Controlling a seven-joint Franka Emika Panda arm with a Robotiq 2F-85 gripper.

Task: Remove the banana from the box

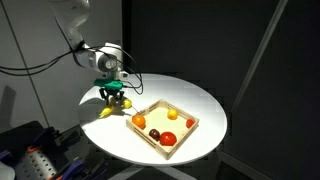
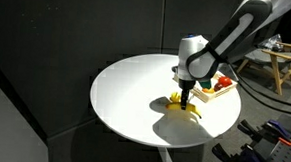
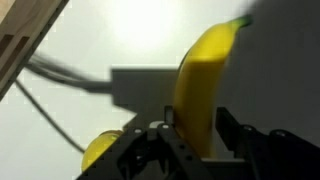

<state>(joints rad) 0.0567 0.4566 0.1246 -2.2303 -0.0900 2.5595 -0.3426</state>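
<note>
The yellow banana (image 1: 107, 112) is outside the box, low over the round white table next to the box's left side. It also shows in an exterior view (image 2: 181, 107). My gripper (image 1: 113, 96) points down over it and is opening around the banana (image 3: 205, 80), which runs up between the two dark fingers (image 3: 198, 128) in the wrist view. The pale wooden box (image 1: 146, 110) stands right of the gripper. In an exterior view the box (image 2: 223, 93) is partly hidden behind the gripper (image 2: 187, 94). A pale wooden edge (image 3: 25, 40) shows at the wrist view's top left.
The box holds several small round fruits, among them an orange one (image 1: 170, 113) and a red one (image 1: 168, 139). The white table (image 1: 210, 115) has its near edge close to the banana. Black curtains surround the scene. Wooden furniture (image 2: 282, 63) stands beyond the table.
</note>
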